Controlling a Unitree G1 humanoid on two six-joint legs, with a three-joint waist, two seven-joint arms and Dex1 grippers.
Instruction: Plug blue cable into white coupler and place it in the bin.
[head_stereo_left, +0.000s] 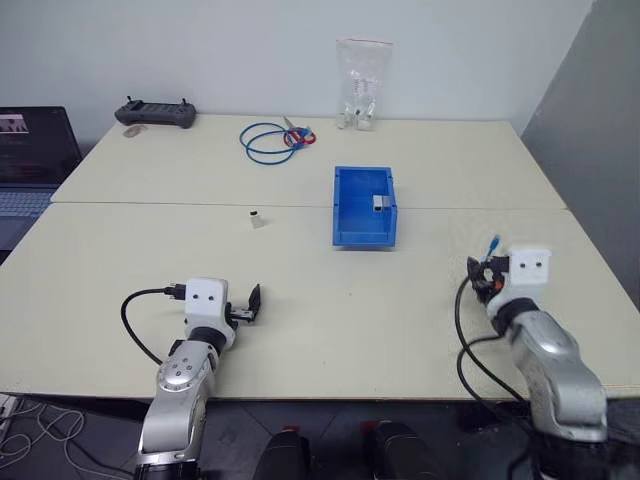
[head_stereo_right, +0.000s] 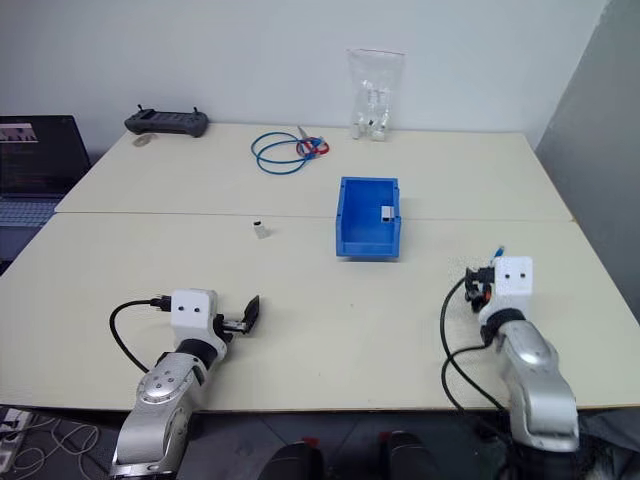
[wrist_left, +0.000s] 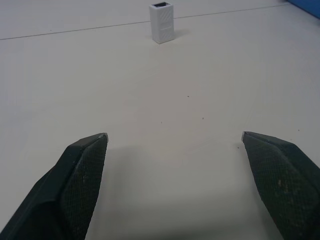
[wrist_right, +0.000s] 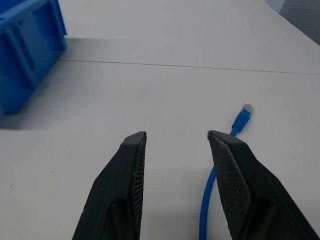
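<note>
Nearest: right gripper (wrist_right: 175, 135) fingers partly open, empty, blue cable (wrist_right: 235, 126) just beside on desk (head_stereo_left: 330, 320). Left gripper (wrist_left: 175, 137) wide open, empty, facing white coupler (wrist_left: 162, 22). Bin (head_stereo_left: 345, 215) beyond. Cable probably light, floppy; best grasped behind plug. Coupler light, rigid.

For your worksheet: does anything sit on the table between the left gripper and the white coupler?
Nothing visible does. The left gripper, fingers wide apart, faces the white coupler across bare table. The coupler stands upright near the seam between the two tabletops; the bin lies off to its right.
</note>
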